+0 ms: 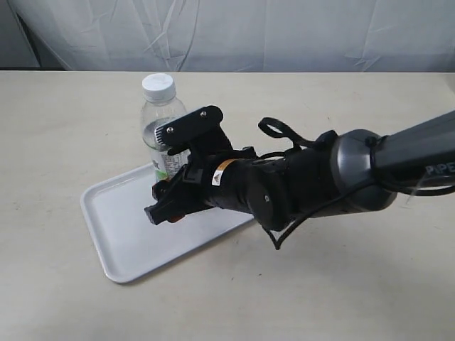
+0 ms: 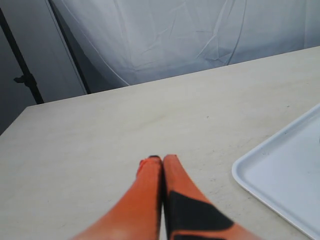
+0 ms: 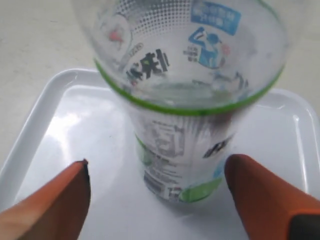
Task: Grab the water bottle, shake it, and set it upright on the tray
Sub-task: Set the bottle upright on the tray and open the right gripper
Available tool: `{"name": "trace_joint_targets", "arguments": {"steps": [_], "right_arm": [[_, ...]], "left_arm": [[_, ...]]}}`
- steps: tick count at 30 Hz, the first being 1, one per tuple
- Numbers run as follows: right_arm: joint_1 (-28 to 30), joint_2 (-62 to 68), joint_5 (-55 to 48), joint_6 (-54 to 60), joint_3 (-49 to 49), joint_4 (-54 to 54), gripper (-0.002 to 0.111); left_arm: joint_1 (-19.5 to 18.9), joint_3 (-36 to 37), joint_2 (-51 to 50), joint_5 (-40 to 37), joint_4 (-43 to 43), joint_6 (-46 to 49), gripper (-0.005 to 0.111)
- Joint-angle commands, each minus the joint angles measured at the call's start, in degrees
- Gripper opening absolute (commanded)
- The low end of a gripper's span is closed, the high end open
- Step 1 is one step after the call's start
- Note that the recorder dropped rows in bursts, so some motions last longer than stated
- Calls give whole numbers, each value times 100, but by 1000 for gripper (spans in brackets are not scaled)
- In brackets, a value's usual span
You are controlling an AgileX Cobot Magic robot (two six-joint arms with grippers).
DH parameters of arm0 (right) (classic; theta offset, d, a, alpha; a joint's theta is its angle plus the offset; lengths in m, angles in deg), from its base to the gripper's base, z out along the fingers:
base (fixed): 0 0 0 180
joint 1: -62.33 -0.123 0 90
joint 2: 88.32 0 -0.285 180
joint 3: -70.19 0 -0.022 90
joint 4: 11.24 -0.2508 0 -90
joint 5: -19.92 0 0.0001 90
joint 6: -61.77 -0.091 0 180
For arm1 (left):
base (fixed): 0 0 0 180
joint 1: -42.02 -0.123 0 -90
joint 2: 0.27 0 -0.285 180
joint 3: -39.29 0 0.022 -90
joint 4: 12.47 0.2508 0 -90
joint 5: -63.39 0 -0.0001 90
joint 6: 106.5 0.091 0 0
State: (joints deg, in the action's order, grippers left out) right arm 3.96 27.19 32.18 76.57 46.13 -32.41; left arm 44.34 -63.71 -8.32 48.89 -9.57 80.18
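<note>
My right hand (image 3: 157,162) is spread wide, clear of the bottle (image 1: 159,106), letting it stand unaided on the tray (image 1: 121,234).

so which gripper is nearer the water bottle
Right. The right gripper straddles the water bottle, fingers open either side; the left gripper is shut over the table, off the tray.

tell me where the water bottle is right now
In the exterior view the water bottle stands upright left of centre, near the far rim of the white tray. The right claw is open around it, fingers not touching.
</note>
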Motion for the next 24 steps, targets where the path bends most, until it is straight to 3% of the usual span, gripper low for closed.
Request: {"name": "trace_joint_targets", "arguments": {"steps": [1,4,8,19,24], "right_arm": [[37,-256,-669,23,-16,-9,67],[37,-417,-1346,23,-16,-9,45],[37,-605,-2268,23,-16,43,-2],[-2,-1645,-3017,-275,-262,-158,-1],[-2,-2395,-4051,-275,-266,-206,-1]], "left_arm": [[14,21,26,77,-23,-12,0],[14,21,26,77,-23,-12,0],[14,21,26,77,-23,-12,0],[14,21,26,77,-23,-12,0],[14,21,26,77,-23,-12,0]]}}
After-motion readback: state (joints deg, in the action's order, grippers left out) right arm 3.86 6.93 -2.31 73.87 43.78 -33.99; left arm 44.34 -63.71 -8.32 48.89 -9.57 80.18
